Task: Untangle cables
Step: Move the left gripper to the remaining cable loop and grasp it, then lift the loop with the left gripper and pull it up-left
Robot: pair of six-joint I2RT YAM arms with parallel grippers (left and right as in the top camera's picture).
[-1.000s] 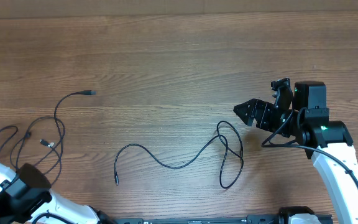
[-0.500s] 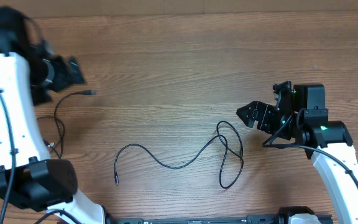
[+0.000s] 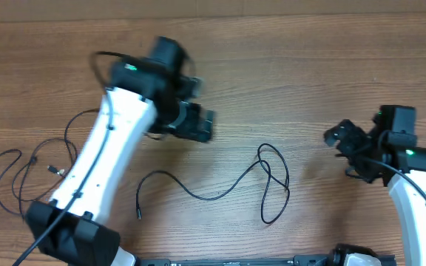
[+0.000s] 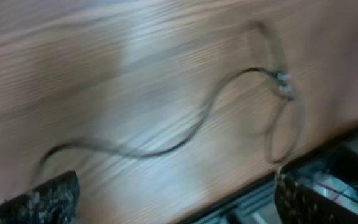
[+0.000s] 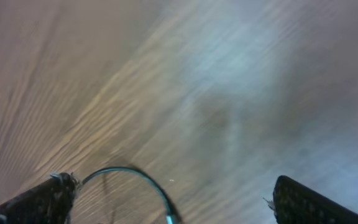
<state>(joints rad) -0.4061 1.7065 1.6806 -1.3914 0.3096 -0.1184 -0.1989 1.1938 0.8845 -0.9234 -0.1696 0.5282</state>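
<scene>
Between my left fingers (image 4: pixel 45 200), spread wide, nothing is held; they hover over bare worktop (image 3: pixel 287 66) near the middle cable (image 3: pixel 220 193). My right fingers (image 5: pixel 39 202) are spread just as wide and empty, well off to that cable's right. It lies loose mid-worktop, crossing itself in loops at its right end. More cables (image 3: pixel 28 166) sprawl by the left edge.
</scene>
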